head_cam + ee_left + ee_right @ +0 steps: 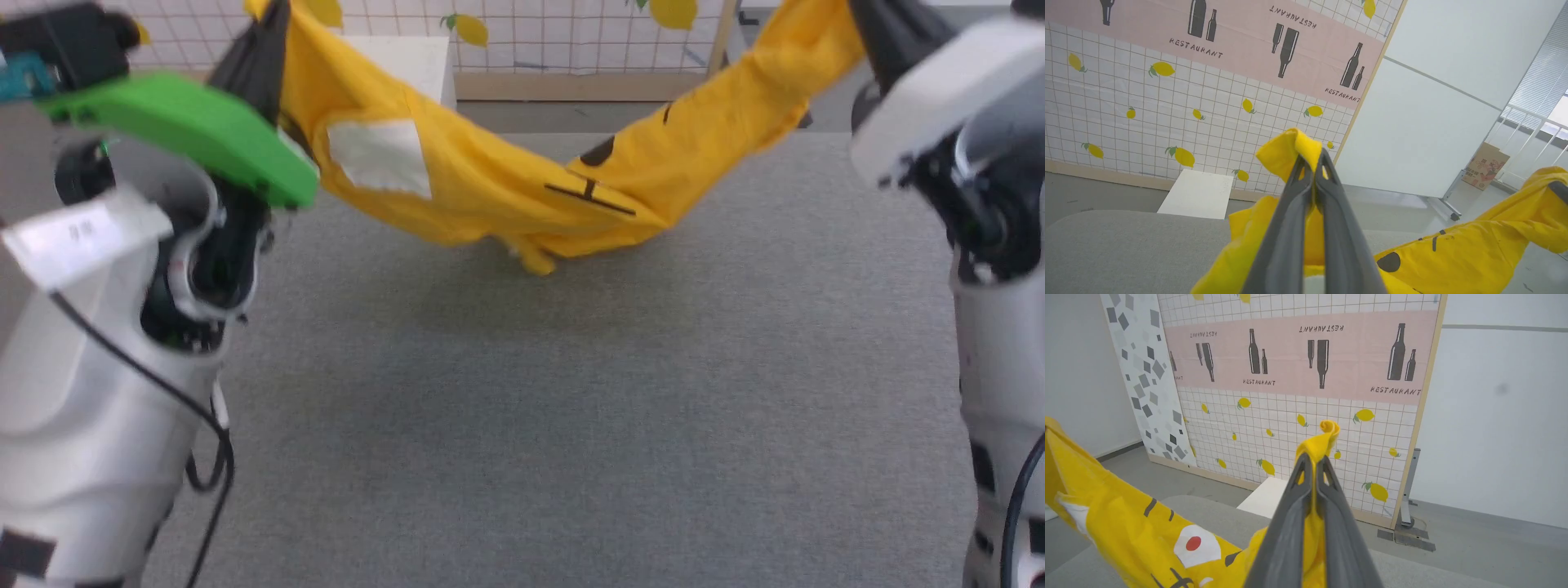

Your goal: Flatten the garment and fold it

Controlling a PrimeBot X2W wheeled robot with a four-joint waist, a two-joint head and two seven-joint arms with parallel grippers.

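The garment (506,192), a yellow T-shirt with a white patch and black marks, hangs like a hammock between my two raised arms, its lowest fold just above or touching the grey table (571,425). My left gripper (1314,161) is shut on one pinched yellow edge of the garment (1474,253). My right gripper (1314,461) is shut on another edge; the garment (1126,526) sags to the left in that view, showing a white patch with a red dot. In the head view the left gripper's fingers (257,57) rise near the top left corner, and the right gripper's fingertips are out of the frame.
A white box (404,61) stands behind the table at the far edge, before a tiled backdrop with lemons (1167,118). A white partition (1425,143) on casters stands to the right of it. My pale forearms (106,367) flank the table.
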